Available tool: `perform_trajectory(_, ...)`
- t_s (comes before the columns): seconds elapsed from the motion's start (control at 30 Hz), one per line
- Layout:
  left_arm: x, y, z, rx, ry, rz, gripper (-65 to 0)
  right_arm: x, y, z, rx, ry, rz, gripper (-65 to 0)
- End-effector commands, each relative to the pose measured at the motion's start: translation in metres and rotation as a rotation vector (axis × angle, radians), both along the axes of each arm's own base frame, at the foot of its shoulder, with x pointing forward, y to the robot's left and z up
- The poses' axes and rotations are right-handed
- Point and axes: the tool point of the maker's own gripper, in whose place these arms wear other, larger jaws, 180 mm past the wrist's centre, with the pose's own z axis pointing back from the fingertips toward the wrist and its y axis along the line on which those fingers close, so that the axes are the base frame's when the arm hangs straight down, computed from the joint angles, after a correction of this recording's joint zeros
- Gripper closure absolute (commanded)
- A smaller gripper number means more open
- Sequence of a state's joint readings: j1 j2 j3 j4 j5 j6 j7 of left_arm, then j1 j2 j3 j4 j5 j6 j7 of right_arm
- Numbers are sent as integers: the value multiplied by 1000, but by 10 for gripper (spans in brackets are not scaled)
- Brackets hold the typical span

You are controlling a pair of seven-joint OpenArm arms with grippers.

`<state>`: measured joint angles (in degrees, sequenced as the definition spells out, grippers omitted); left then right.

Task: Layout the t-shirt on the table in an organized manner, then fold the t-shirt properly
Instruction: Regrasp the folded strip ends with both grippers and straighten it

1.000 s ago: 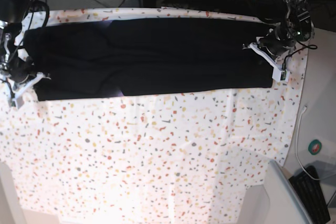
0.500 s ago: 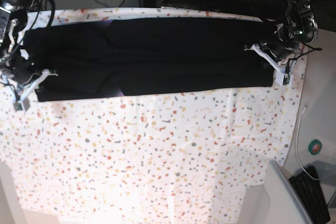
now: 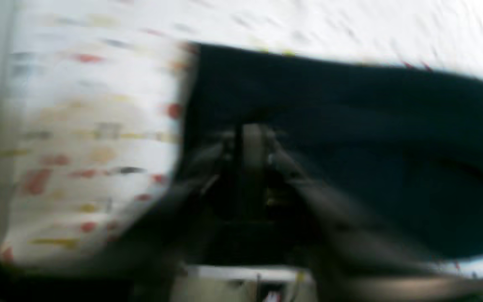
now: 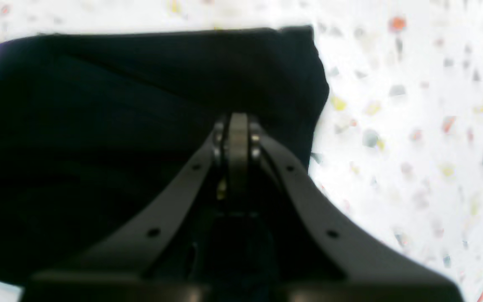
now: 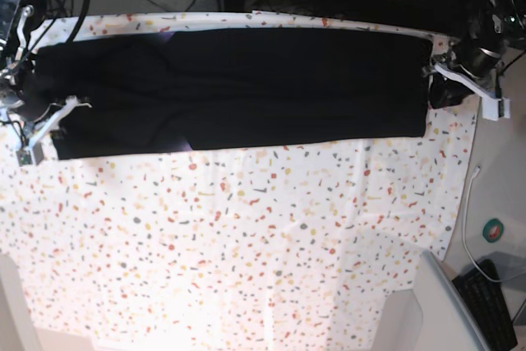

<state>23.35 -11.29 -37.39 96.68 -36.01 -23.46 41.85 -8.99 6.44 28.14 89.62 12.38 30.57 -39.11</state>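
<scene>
The black t-shirt (image 5: 246,88) lies as a long flat band across the far part of the speckled table (image 5: 246,244). My left gripper (image 5: 440,90) is at the shirt's right end. The left wrist view is blurred: its tips (image 3: 252,138) hover just inside the cloth edge (image 3: 371,147), and their gap is unreadable. At the shirt's left end is my right gripper (image 5: 51,121), whose jaws are shut (image 4: 237,123) over the dark cloth (image 4: 99,126) near a corner. Whether cloth is pinched there does not show.
The table's right edge (image 5: 464,203) drops off to a white cable (image 5: 468,228), a round green object (image 5: 493,230) and a keyboard (image 5: 493,302). A pale box corner (image 5: 436,302) sits at the front right. Dark equipment and cables crowd the space behind the table.
The left arm has swung right and up, away from the shirt's right end. The right arm has shifted slightly along the left end. The shirt lies as before.
</scene>
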Motion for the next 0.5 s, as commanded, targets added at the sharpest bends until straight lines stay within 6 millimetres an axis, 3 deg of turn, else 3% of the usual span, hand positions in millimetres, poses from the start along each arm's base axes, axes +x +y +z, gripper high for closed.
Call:
perform_trajectory(0.0,4,11,10,-7,-42,27,-336,10,-4,17,-15,-60,6,0)
perform_trajectory(0.13,4,25,-3,-98,-43,71,-634,10,-1,17,-16,-61,19,0)
perform_trajectory(0.47,0,10,-78,-124,123,-83,-650,8,0,15,-15,-54,22,0)
